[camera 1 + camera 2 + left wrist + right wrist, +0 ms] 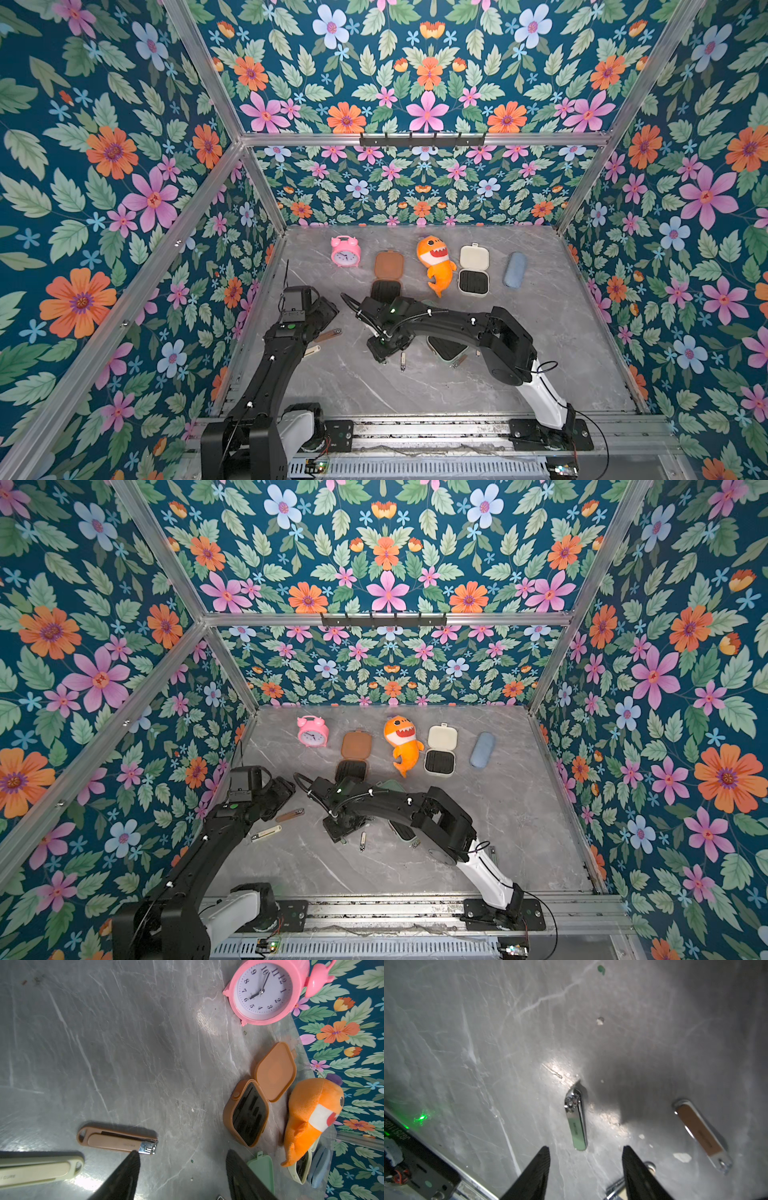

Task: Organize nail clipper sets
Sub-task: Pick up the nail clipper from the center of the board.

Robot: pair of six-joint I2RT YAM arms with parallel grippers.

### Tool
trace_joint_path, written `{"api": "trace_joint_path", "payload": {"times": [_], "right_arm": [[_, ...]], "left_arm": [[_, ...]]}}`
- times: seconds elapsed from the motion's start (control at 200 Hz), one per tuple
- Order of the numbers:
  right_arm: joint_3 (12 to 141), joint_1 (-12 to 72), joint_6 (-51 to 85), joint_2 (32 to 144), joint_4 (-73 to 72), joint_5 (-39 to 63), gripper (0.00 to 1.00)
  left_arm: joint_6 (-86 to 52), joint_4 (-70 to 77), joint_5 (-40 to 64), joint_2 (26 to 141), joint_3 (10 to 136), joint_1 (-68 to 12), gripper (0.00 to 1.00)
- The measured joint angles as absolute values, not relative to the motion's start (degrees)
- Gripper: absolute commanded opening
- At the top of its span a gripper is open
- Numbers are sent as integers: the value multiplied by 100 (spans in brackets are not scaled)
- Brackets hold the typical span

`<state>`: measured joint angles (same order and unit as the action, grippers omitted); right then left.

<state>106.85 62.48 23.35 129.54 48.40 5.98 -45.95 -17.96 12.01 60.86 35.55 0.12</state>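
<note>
Two grippers hang spread and empty above a glossy, marble-look bench. The right gripper lines its open jaws up on a small polished-steel, mint-faced clipper lying flat just ahead, seemingly the next pick. A brown-faced clipper lies close by. The left gripper hovers by the steel head of a long brown clipper, with a long cream clipper beside it. Taking the back wall as twelve, the brown case lies at eleven o'clock and the cream case at one. The mint case sits mid-bench, partly under the right arm. All three are matte rounded-square shells with lids thrown back, apparently so the black slotted inserts can receive tools.
</note>
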Motion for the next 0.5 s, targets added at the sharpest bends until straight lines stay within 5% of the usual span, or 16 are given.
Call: {"api": "trace_joint_path", "payload": {"times": [0.5], "right_arm": [[11732, 6267, 2362, 13788, 5236, 257, 24]], "left_arm": [[-4482, -1671, 1542, 5964, 3232, 331, 68]]}}
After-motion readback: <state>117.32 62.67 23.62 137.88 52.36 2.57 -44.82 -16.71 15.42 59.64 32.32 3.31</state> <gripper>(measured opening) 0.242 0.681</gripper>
